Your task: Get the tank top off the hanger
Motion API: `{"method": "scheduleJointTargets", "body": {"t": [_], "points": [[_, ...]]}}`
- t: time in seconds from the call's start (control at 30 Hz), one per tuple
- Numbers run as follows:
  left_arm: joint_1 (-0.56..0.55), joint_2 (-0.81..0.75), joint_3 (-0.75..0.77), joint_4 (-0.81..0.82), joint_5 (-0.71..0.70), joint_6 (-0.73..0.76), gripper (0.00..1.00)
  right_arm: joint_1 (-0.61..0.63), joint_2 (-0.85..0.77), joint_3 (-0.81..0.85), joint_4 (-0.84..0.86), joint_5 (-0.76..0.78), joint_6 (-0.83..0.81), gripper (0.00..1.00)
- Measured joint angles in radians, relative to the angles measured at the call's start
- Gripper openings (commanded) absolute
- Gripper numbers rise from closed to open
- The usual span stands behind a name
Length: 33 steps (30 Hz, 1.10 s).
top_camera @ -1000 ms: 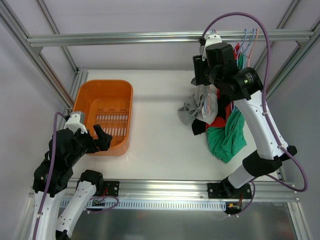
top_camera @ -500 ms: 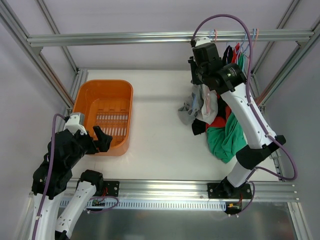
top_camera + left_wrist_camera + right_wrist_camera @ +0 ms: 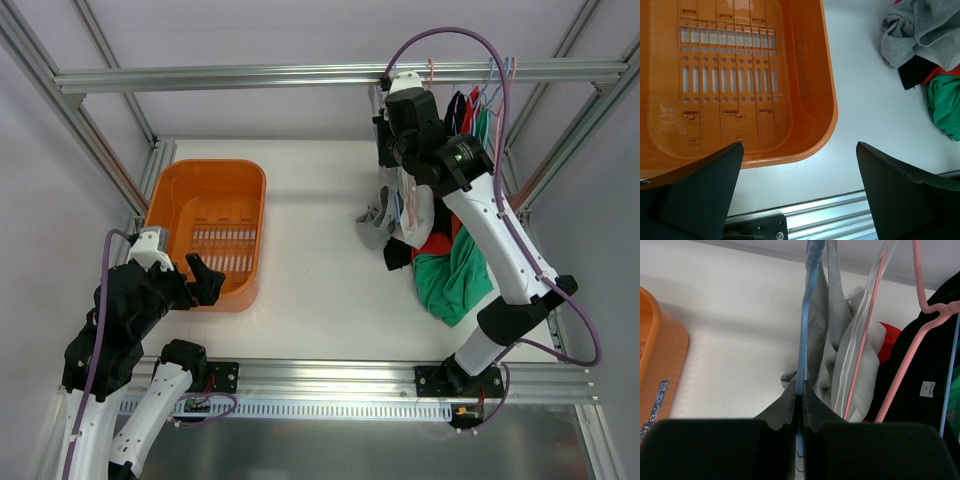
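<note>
- The right gripper [image 3: 800,397] is pressed together on the blue hanger [image 3: 804,340], which sits pinched between its two fingertips.
- In the right wrist view the hanger wire runs almost straight up from the fingertips to the top of the frame.
- The grey tank top [image 3: 832,335] lies against the hanger, just right of the wire. Its long axis follows the wire, and its folds run the same way.
- The cloth begins right at the fingertips and spreads away from them. Whether the fingers also catch cloth, I cannot tell.
- From above, the tank top [image 3: 380,215] hangs below the rail [image 3: 300,74] under the right wrist. Its lower end is bunched on the table [image 3: 310,260].
- A pink hanger [image 3: 865,330] and a black garment [image 3: 920,365] sit to the right of the tank top.
- The left gripper [image 3: 799,150] is spread wide over the near corner of the orange basket [image 3: 832,115], holding nothing, well apart from the clothes.
</note>
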<state>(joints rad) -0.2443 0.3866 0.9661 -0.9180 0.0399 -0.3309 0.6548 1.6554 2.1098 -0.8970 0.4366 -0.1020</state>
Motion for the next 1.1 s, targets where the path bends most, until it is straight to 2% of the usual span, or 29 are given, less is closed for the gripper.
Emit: {"method": "scheduleJointTargets", "body": {"t": [0.4, 0.7, 0.87, 1.1], "points": [[-0.006, -0.007, 0.000, 0.000, 0.000, 0.000, 0.99, 0.014, -0.108, -0.059, 0.091, -0.062, -0.007, 0.00], [-0.006, -0.011, 0.000, 0.000, 0.000, -0.001, 0.99, 0.076, -0.242, -0.231, 0.076, -0.183, 0.000, 0.00], [-0.012, -0.044, -0.001, 0.004, 0.026, 0.002, 0.99, 0.153, -0.372, -0.388, 0.071, -0.265, 0.010, 0.00], [-0.012, -0.050, -0.013, 0.099, 0.273, 0.004, 0.99, 0.391, -0.599, -0.633, 0.067, -0.309, 0.041, 0.00]]}}
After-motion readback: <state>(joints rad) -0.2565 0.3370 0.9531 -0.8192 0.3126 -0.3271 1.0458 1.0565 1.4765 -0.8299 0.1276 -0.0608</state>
